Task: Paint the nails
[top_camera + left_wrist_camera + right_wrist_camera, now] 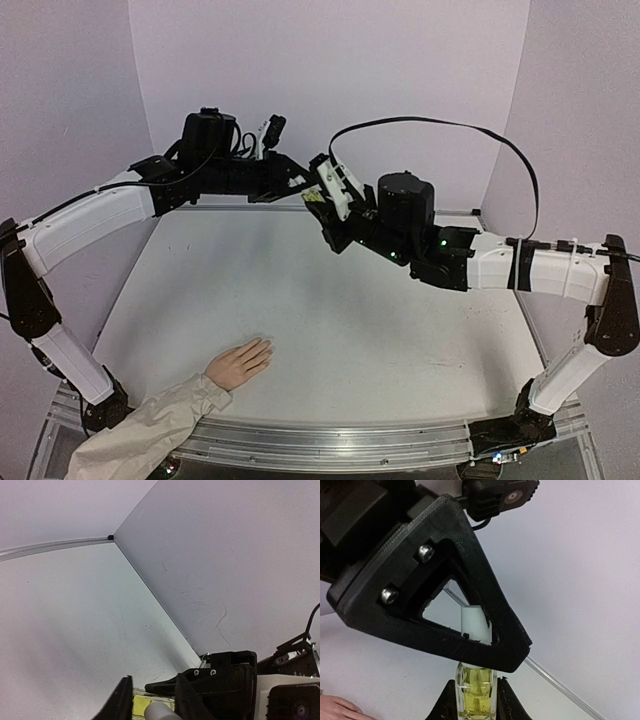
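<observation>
Right wrist view gives you the clearest read: the right gripper [476,682] is clamped on the small yellow-green bottle [476,697], and the white cap [473,622] pokes up behind a finger of the left gripper [153,687]. In the left wrist view those fingers stand on either side of the cap, but a sliver of gap shows on one side, so you cannot tell whether they pinch it. The step in hand looks like opening the bottle, with both arms meeting over the far side of the table [400,330].

The nails [264,347] are well apart from this work. They belong to the mannequin hand [240,363], which lies flat on the table near the front left edge, its beige sleeve [150,430] trailing off the corner. They are too small in the top view to make out singly.

Your next move calls for a sure pinch on the cap, then a twist about the bottle's own axis while the right gripper stops the bottle from turning. Draw the cap straight out along that axis — the brush should clear the neck without a drip.
</observation>
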Available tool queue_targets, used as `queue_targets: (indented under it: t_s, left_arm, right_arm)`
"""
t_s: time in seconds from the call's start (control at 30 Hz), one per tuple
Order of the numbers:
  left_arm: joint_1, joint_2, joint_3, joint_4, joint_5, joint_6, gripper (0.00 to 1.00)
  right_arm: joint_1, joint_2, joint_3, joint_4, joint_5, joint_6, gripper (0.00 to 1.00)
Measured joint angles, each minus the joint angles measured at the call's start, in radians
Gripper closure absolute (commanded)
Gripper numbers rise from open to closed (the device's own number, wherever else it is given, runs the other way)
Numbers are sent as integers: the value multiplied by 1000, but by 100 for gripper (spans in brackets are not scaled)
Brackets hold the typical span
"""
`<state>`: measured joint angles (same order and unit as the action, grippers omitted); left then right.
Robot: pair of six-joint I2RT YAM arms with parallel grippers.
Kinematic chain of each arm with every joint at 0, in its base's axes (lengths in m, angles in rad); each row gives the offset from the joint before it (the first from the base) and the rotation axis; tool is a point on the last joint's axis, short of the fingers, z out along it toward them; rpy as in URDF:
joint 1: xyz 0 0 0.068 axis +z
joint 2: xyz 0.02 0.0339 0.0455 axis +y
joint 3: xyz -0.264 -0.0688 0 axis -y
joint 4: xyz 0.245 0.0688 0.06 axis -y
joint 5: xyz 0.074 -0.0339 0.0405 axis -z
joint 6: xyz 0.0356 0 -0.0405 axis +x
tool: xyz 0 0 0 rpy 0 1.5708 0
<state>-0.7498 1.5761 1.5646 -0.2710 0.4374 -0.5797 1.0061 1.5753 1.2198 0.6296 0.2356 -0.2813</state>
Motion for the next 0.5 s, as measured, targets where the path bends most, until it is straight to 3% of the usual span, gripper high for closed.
queue_targets:
  t_s: [0.33, 0.43, 0.5]
  left_arm:
    - [7, 1, -2, -11, 4, 70, 100]
    - [21, 3, 1, -23, 70, 137, 100]
    - [32, 8, 7, -23, 153, 206, 100]
  right_arm:
    - [3, 26, 2, 10, 0, 3, 100]
    - [-36, 17, 6, -21, -124, 46, 100]
    - [-92, -2, 6, -48, -307, 108, 100]
